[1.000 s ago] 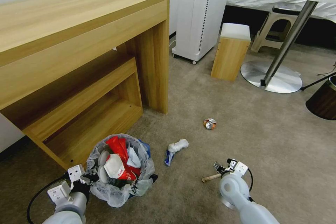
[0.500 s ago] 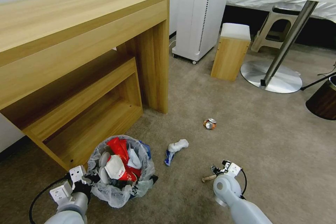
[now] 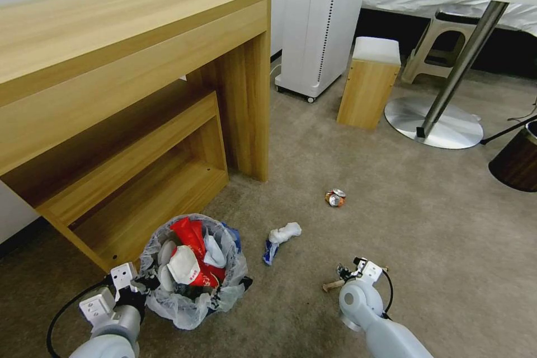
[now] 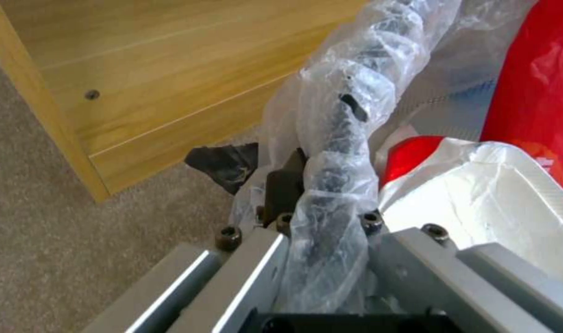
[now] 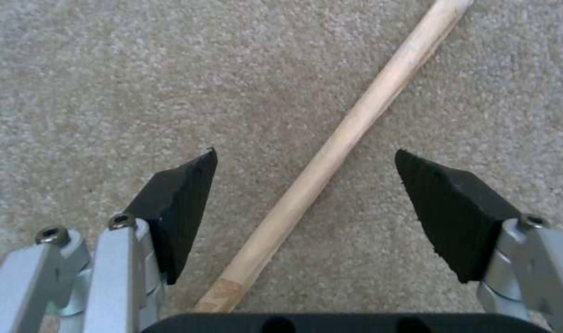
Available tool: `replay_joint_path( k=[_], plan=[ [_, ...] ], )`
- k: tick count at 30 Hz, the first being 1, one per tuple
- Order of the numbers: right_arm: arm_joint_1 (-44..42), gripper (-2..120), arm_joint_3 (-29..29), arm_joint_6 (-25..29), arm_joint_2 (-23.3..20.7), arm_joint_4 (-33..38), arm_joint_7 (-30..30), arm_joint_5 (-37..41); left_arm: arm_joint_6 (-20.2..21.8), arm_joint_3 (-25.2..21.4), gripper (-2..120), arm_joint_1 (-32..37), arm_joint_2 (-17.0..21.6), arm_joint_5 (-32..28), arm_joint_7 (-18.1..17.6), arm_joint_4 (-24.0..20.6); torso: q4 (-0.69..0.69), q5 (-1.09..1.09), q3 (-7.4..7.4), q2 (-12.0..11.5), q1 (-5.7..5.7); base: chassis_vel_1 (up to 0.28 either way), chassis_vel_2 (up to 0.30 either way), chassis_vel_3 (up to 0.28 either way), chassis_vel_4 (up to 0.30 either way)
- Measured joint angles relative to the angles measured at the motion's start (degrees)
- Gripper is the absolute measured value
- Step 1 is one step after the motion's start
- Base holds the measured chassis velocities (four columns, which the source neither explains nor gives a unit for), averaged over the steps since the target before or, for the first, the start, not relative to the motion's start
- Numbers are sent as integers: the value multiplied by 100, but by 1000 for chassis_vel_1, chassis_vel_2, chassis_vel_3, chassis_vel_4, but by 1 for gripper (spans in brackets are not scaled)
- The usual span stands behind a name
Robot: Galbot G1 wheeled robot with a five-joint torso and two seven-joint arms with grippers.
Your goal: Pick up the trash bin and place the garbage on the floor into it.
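Progress well along: round trash bin lined with crinkly whitish plastic bag point(image 3: 191, 268) already stuffed with red wrappers and white packaging, rim pinched by left gripper point(image 4: 327, 217) beside pale wooden desk point(image 3: 134, 78). Right gripper point(image 5: 306, 203) low over beige short-pile carpet point(image 3: 436, 224), pads point(image 5: 177, 208) spread wide either side of thin wooden stick point(image 5: 343, 134), not touching. Left to collect, by the look: stick, crumpled white tissue with blue-white carton point(image 3: 281, 239), crushed can point(image 3: 335, 197). Open carpet around each; desk leg close behind bin.
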Motion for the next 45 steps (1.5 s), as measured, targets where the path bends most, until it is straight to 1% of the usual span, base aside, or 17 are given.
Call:
replay_joint_path(
  k=[8, 10, 12, 14, 15, 16, 18, 29, 30, 31, 32, 33, 35, 36, 37, 40, 45],
  plan=[
    [13, 72, -5, 44, 73, -143, -61, -104, -5, 2, 0, 40, 4, -1, 3, -1, 0, 0, 0, 0, 0, 0, 0, 0, 0],
    [24, 66, -32, 67, 91, -205, -97, -159, -22, 5, 0, 56, 2, 3, 11, 1, 0, 0, 0, 0, 0, 0, 0, 0, 0],
    [27, 65, -35, 69, 95, -213, -99, -164, -23, 5, 0, 58, 2, 3, 11, 1, 0, 0, 0, 0, 0, 0, 0, 0, 0],
    [43, 60, -48, 77, 114, -248, -112, -182, -30, 7, 0, 62, 4, 4, 15, 0, 0, 0, 0, 0, 0, 0, 0, 0, 0],
    [43, 60, -48, 77, 114, -248, -112, -182, -30, 7, 0, 62, 4, 4, 15, 0, 0, 0, 0, 0, 0, 0, 0, 0, 0],
    [49, 54, -65, 89, 129, -271, -124, -206, -32, 10, 0, 64, 8, 2, 17, -7, 0, 0, 0, 0, 0, 0, 0, 0, 0],
    [59, 48, -92, 116, 147, -324, -153, -244, -35, 14, 0, 69, 11, -1, 22, -20, 0, 0, 0, 0, 0, 0, 0, 0, 0],
    [77, 45, -147, 162, 162, -421, -214, -314, -50, 37, 0, 72, -2, -4, 41, -23, 0, 0, 0, 0, 0, 0, 0, 0, 0],
    [80, 41, -154, 170, 165, -432, -215, -328, -61, 38, 0, 71, -2, -4, 42, -22, 0, 0, 0, 0, 0, 0, 0, 0, 0],
    [81, 41, -156, 172, 166, -435, -216, -335, -66, 38, 0, 71, -3, -3, 42, -20, 0, 0, 0, 0, 0, 0, 0, 0, 0],
    [81, 32, -163, 177, 168, -437, -216, -347, -76, 41, 0, 66, -8, -1, 43, -12, 0, 0, 0, 0, 0, 0, 0, 0, 0],
    [81, 32, -163, 177, 168, -437, -216, -347, -76, 41, 0, 66, -8, -1, 43, -12, 0, 0, 0, 0, 0, 0, 0, 0, 0],
    [81, 27, -171, 179, 170, -442, -217, -358, -81, 45, 0, 60, -13, 2, 43, -5, 0, 0, 0, 0, 0, 0, 0, 0, 0],
    [82, 19, -180, 191, 174, -454, -224, -382, -85, 54, 0, 58, -20, 6, 47, -1, 0, 0, 0, 0, 0, 0, 0, 0, 0],
    [82, 19, -180, 191, 174, -454, -224, -382, -85, 54, 0, 58, -20, 6, 47, -1, 0, 0, 0, 0, 0, 0, 0, 0, 0],
    [80, 13, -188, 207, 174, -468, -242, -419, -94, 59, 0, 65, -24, 15, 57, 2, 0, 0, 0, 0, 0, 0, 0, 0, 0],
    [56, 12, -193, 246, 155, -480, -284, -480, -97, 63, 0, 77, -29, 25, 66, 2, 0, 0, 0, 0, 0, 0, 0, 0, 0]
  ],
)
